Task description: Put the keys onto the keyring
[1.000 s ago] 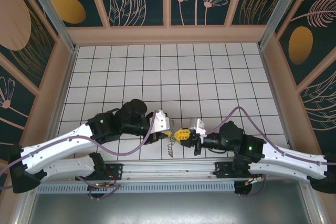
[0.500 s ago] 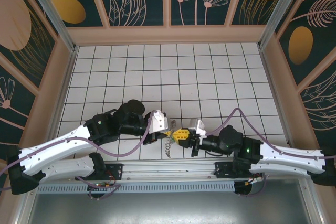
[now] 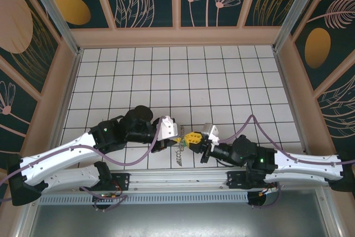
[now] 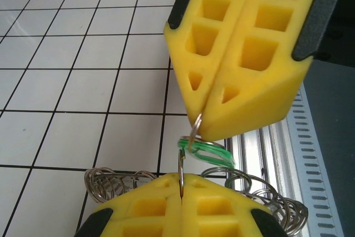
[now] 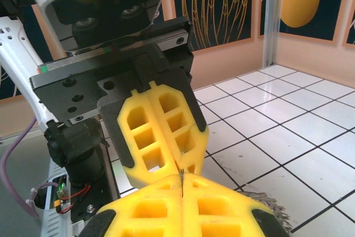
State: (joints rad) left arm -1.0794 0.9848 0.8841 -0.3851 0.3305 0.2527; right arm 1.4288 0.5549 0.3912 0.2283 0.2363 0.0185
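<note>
White-tiled table [image 3: 222, 81] is seen unchanged. Right arm [image 3: 299, 162] is laid flatter along the near edge than a second ago, with its elbow shifted slightly higher in the top view. Left arm [image 3: 66, 151] is kept in nearly the same pose. Right gripper [image 3: 191, 137] is moved slightly up and closer to the left gripper [image 3: 177, 134] than a second ago, and the two pairs of yellow tips are now almost met over the near tiles. Both grippers are closed. Left gripper is clamped on a thin ring of the keyring [image 3: 180, 158]; its chain coils are seen below the tips, in the same spot as before. Right gripper is pinched on the small silvery tip of the keys [image 4: 206, 151]. The green piece is hung between the two gripper tips, right against the keyring's thin ring in the left wrist view.
</note>
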